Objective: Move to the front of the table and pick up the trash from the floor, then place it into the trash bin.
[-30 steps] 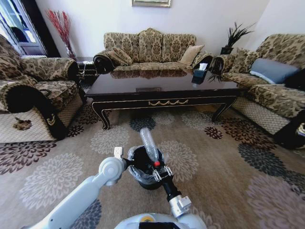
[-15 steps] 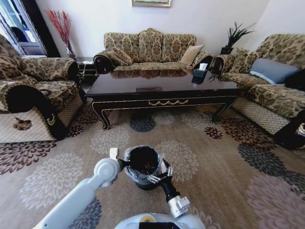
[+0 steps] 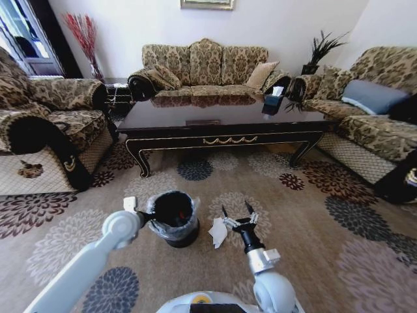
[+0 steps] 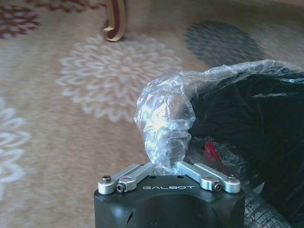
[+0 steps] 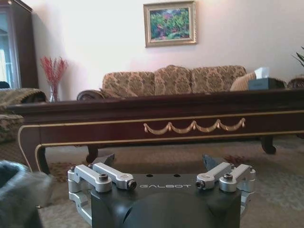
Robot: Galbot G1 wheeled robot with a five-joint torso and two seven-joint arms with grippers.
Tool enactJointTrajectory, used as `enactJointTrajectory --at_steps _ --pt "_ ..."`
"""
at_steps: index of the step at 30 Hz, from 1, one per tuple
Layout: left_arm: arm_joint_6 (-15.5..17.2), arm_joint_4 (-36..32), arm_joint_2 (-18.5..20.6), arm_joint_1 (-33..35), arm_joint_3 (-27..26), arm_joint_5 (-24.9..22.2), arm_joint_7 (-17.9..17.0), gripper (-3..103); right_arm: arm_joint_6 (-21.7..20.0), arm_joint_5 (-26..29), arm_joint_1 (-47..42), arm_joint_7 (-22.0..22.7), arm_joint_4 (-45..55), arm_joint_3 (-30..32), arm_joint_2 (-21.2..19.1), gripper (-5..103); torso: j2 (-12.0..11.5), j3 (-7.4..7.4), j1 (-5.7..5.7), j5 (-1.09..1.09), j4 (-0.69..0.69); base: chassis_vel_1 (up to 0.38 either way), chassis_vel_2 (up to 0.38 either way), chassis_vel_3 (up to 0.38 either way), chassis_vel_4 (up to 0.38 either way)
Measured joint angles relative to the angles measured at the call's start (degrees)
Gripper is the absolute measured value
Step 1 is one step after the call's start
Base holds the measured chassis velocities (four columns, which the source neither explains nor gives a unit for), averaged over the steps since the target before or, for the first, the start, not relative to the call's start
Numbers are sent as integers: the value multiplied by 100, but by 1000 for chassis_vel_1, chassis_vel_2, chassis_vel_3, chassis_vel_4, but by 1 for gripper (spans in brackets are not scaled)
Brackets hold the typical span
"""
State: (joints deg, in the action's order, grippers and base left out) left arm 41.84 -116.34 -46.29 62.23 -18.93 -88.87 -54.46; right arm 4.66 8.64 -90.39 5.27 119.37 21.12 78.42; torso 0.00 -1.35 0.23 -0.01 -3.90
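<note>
The black trash bin stands on the carpet before the dark table. My left gripper is shut on a bunch of its plastic liner at the rim. Inside the bin a red bottle cap shows among the plastic. A crumpled white paper lies on the floor just right of the bin. My right gripper hovers open beside the paper, nothing between its fingers. In the right wrist view the right gripper faces the table's gold-ornamented apron.
Patterned sofas surround the table: one on the left, one behind, one on the right. A tissue box sits on the tabletop. A curved table leg stands beyond the bin. Carpet stretches open to the right.
The bottle held over the bin dropped inside. My left arm then dragged the bin leftward by its liner. The right gripper, now open, swung right, and the white paper came into view.
</note>
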Motion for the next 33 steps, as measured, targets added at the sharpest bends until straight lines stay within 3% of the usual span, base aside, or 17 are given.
enactJointTrajectory --at_steps 10,20,33 --pt "28 356 25 236 -599 -84 179 0 -76 132 766 117 -1372 -160 55 100 0 0 0 0 -2 0 0 0 0" --pt "35 516 197 700 -1061 -59 442 0 -247 47 1495 211 -2854 -548 483 100 0 0 0 1 0 0 0 0 0" --pt "35 315 170 825 -1066 -58 407 0 -194 -199 1809 294 -4157 -332 735 100 0 0 0 0 -1 0 0 0 0"
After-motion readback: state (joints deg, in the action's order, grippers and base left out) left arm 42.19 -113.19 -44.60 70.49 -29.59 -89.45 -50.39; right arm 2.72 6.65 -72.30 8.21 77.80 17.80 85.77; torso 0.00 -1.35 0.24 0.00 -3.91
